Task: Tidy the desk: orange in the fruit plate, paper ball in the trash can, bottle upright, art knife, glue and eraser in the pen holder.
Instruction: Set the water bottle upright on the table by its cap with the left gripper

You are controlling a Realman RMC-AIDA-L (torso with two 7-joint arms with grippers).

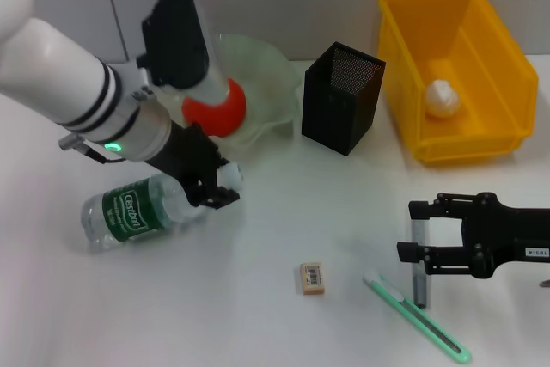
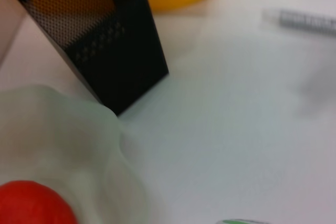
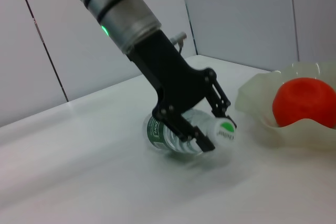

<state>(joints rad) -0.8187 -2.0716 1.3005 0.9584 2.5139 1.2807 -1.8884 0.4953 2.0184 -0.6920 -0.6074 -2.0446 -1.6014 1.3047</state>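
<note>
Bottle (image 1: 137,211) lying on its side on the table (image 1: 258,315), long axis running from base at the robot's left toward cap near the fruit plate (image 1: 258,83). Left gripper (image 1: 219,186) down at the neck end, fingers closed either side of it, contact not clear from the head view. From the right wrist view, cap (image 3: 226,132) seen with a green spot, neck clamped between the fingers (image 3: 202,142). Orange (image 1: 215,109) already in the plate. Pen holder (image 1: 342,96) upright beside the plate; paper ball (image 1: 443,99) inside the yellow bin (image 1: 507,66). Eraser (image 1: 313,278), art knife (image 1: 417,317) and glue (image 1: 418,277) flat on the table. Right gripper (image 1: 417,234) hovering low over the glue, fingers parted, holding nothing.
</note>
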